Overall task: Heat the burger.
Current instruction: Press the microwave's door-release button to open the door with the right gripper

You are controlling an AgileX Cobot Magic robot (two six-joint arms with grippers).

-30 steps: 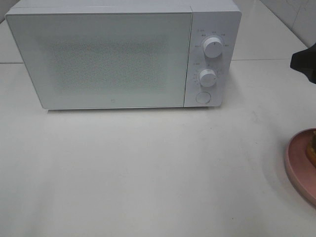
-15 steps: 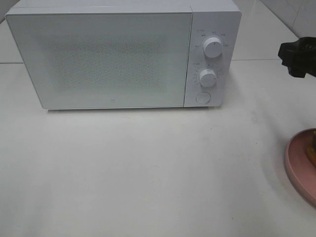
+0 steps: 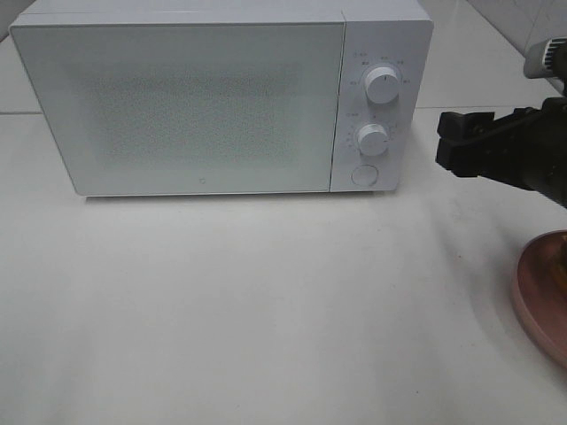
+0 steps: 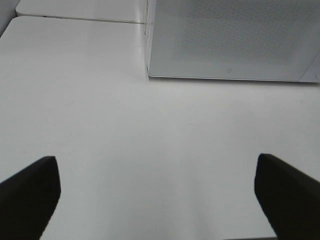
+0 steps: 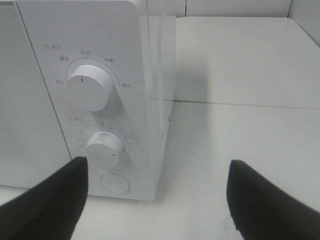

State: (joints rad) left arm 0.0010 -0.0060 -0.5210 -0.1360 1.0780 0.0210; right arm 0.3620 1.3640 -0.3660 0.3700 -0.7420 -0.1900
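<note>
- Exterior high view: only the burger's edge shows here, and none of it in either wrist view. A pink plate (image 3: 539, 297) is cut off by the right edge, and the burger sits on it, mostly out of view.
- Handling, as a judgement: a burger is light, soft and stacked in loose layers, so a hard squeeze would crush the bun and push the filling sideways. A glossy bun may also slip. A gentle hold across the bun's sides, low enough to catch the layers, seems safest. The stiff plate rim would be a firmer hold.
- The right tool (image 3: 453, 142) hangs above the tabletop (image 3: 266, 310), just beside the microwave (image 3: 177, 106) on its control side. Its jaws stand apart and hold nothing.
- From the right wrist, the upper knob (image 5: 90, 87), lower knob (image 5: 104, 148) and round button (image 5: 115, 182) lie close ahead of the tool.
- The left tool (image 4: 156, 160) shows only in its own wrist view, jaws wide apart and empty. It is over bare tabletop, in front of the microwave's door-side corner.
- The closed door (image 3: 177, 97) stands in the way, and nothing goes inside until it opens. The round button is probably the release.
- The plate lies well apart from the microwave, with the right arm between them. If the door swings toward the left tool, that tool could block it.
</note>
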